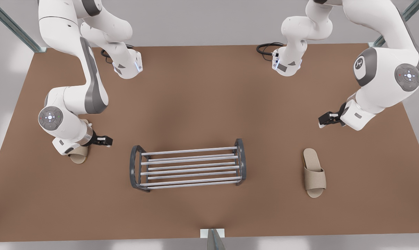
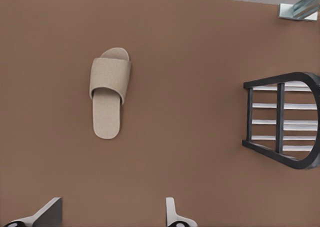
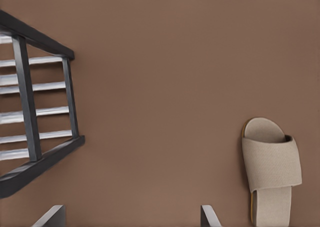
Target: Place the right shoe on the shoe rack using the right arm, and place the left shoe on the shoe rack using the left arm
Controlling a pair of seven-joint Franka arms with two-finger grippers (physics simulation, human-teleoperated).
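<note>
Pincers (image 2: pixel 110 214) (image 3: pixel 132 214) (both open) above slippers (image 2: pixel 109 89) (image 3: pixel 270 169).

the shoe rack (image 1: pixel 188 167) stands upright mid-table: silver bars between two dark grey arched end frames, nothing on it. one beige open-toe slipper (image 1: pixel 313 172) lies flat, sole down, well off toward the front view's right. the other slipper (image 1: pixel 78 155), at the left, is mostly hidden, probably flat too.
</note>
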